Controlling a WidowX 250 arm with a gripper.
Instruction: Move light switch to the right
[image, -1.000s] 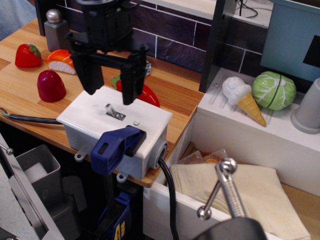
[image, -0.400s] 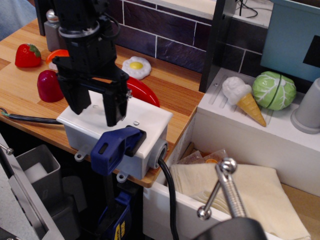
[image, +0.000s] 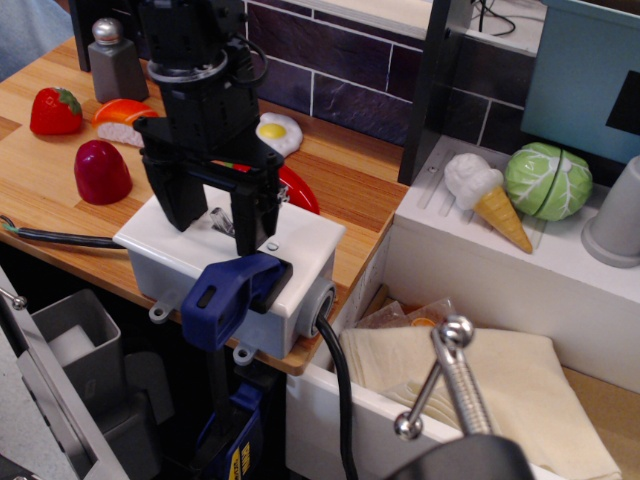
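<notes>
The light switch is a small silvery toggle lever on the flat white top of the grey-white box at the counter's front edge. My black gripper is lowered onto the box top, open, with one finger on each side of the lever. The left finger stands near the box's left end. The right finger stands just right of the lever. The lever is visible between them, leaning up to the left.
A blue clamp handle grips the box's front edge, and a black cable leaves its right side. Toy food lies behind on the wooden counter: strawberry, dark red fruit, fried egg, red pepper. An open drawer with cloth is at right.
The gripper came down from above the box onto its top, first shifting left, then moving back to the right so that it straddles the lever.
</notes>
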